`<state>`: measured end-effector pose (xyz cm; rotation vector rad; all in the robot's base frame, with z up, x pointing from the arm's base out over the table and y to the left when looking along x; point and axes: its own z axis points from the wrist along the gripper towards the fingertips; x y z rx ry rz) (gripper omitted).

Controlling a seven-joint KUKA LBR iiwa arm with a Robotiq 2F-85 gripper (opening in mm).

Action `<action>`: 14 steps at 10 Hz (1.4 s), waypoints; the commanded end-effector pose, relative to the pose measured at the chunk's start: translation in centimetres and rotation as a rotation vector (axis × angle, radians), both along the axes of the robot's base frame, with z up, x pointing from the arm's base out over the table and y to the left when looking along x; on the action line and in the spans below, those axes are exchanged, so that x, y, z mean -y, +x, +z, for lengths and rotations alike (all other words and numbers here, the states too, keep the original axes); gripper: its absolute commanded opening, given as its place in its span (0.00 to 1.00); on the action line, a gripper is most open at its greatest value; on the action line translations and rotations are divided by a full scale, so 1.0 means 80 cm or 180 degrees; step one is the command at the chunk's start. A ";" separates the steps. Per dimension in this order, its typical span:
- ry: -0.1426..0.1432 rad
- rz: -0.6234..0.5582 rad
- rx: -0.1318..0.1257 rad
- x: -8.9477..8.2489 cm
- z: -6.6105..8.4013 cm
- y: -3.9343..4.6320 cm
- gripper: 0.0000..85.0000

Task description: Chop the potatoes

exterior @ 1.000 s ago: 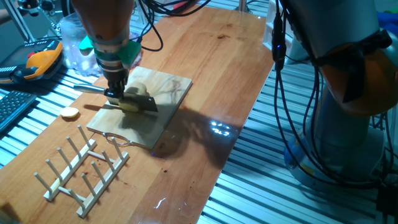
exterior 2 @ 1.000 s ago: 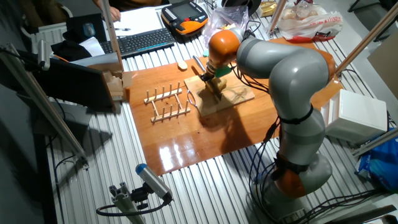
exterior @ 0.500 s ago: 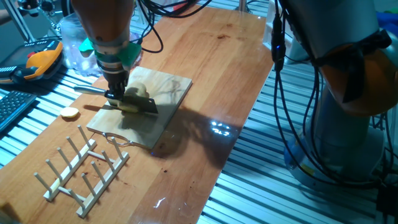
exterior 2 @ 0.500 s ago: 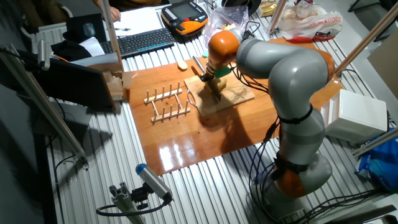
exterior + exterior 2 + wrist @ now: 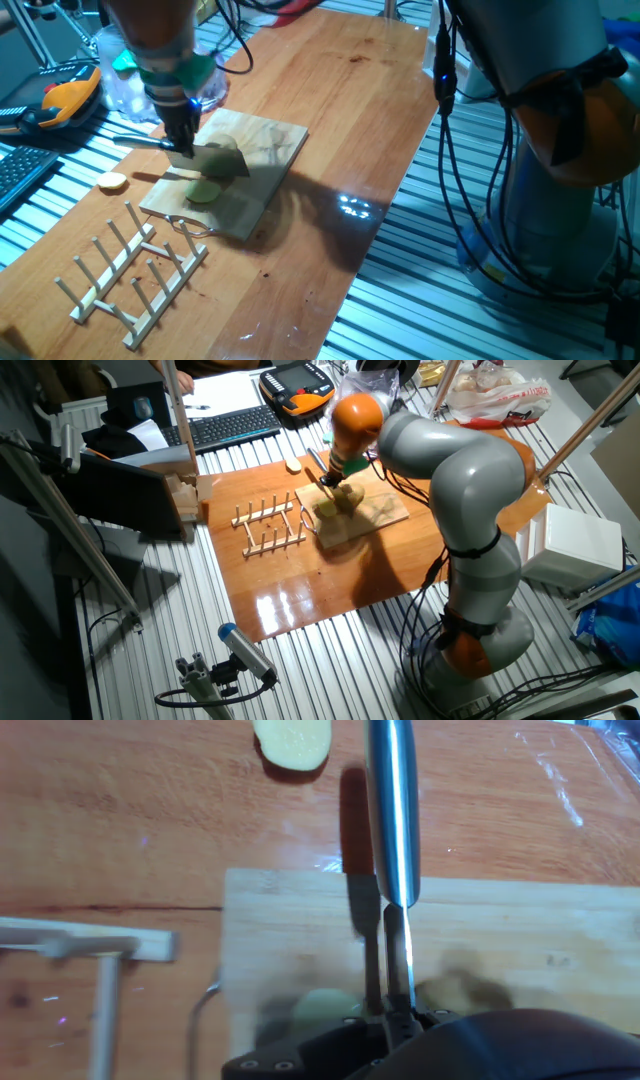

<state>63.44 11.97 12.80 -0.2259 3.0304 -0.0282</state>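
Fingers (image 5: 182,143) are clamped on the knife (image 5: 215,161), with the potatoes (image 5: 204,190) lying on the cutting board (image 5: 262,160) just below.

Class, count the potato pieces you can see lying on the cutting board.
2: one potato piece near the board's edge facing the wooden rack, the other potato piece just beside it under the knife. More may be hidden beneath the gripper.

The arm reaches across the table, its hand (image 5: 181,148) pointing straight down, fingers clamped together
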 end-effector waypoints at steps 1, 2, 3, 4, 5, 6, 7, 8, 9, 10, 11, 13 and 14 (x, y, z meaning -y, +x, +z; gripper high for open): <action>0.0040 -0.0045 -0.0046 -0.012 0.039 -0.005 0.00; 0.0049 -0.0094 -0.0094 -0.025 0.058 -0.013 0.00; 0.0063 -0.0162 -0.0138 -0.042 0.075 -0.021 0.00; 0.0046 -0.0300 -0.0210 -0.064 0.093 -0.033 0.00; 0.0072 -0.0333 -0.0220 -0.071 0.099 -0.045 0.00; 0.0167 -0.0388 -0.0260 -0.074 0.100 -0.054 0.00; 0.0189 -0.0441 -0.0272 -0.078 0.101 -0.063 0.00; 0.0206 -0.0484 -0.0278 -0.080 0.103 -0.069 0.00; 0.0221 -0.0508 -0.0295 -0.079 0.105 -0.071 0.00; 0.0240 -0.0550 -0.0326 -0.079 0.106 -0.073 0.00; 0.0241 -0.0579 -0.0332 -0.079 0.106 -0.076 0.00; 0.0248 -0.0569 -0.0352 -0.079 0.102 -0.081 0.00; 0.0234 -0.0545 -0.0340 -0.079 0.101 -0.082 0.00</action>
